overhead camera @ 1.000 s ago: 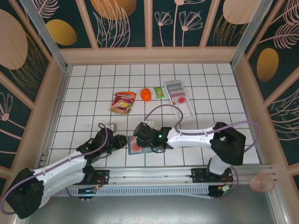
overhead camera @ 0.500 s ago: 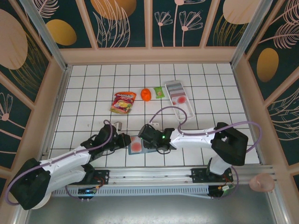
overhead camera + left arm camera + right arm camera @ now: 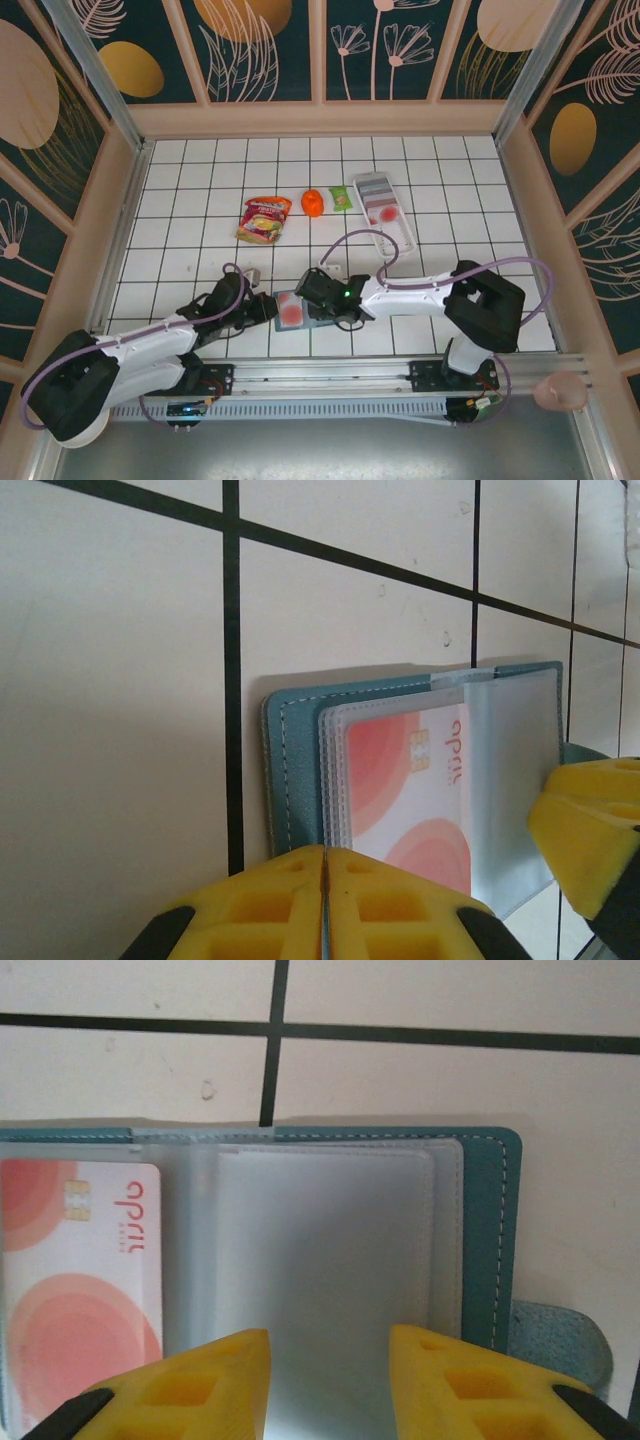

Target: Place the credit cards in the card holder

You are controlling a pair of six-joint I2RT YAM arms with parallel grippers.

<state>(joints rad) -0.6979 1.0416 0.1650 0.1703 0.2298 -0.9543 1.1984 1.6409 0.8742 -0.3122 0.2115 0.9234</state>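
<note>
The card holder (image 3: pixel 312 319) lies open on the tiles near the front, teal cover (image 3: pixel 295 770) (image 3: pixel 487 1230) down and clear sleeves up. One of the credit cards (image 3: pixel 290 313), whitish with pink circles, sits in its left sleeve (image 3: pixel 410 780) (image 3: pixel 80 1290). Another red-marked card (image 3: pixel 383 213) lies in the white tray. My left gripper (image 3: pixel 266 306) (image 3: pixel 325 852) is shut, its tips at the holder's left edge. My right gripper (image 3: pixel 318 305) (image 3: pixel 330 1335) is open over the right-hand clear sleeve; one of its yellow fingers (image 3: pixel 590 820) reaches the sleeve's edge.
A long white tray (image 3: pixel 400 235) lies at the back right. A red-yellow snack packet (image 3: pixel 264 218), an orange object (image 3: pixel 312 202) and a small green packet (image 3: pixel 342 198) lie behind the holder. Wooden walls ring the tiled floor.
My left gripper has slid right to the holder's left edge and shut. My right gripper has shifted slightly right, uncovering more of the pink card.
</note>
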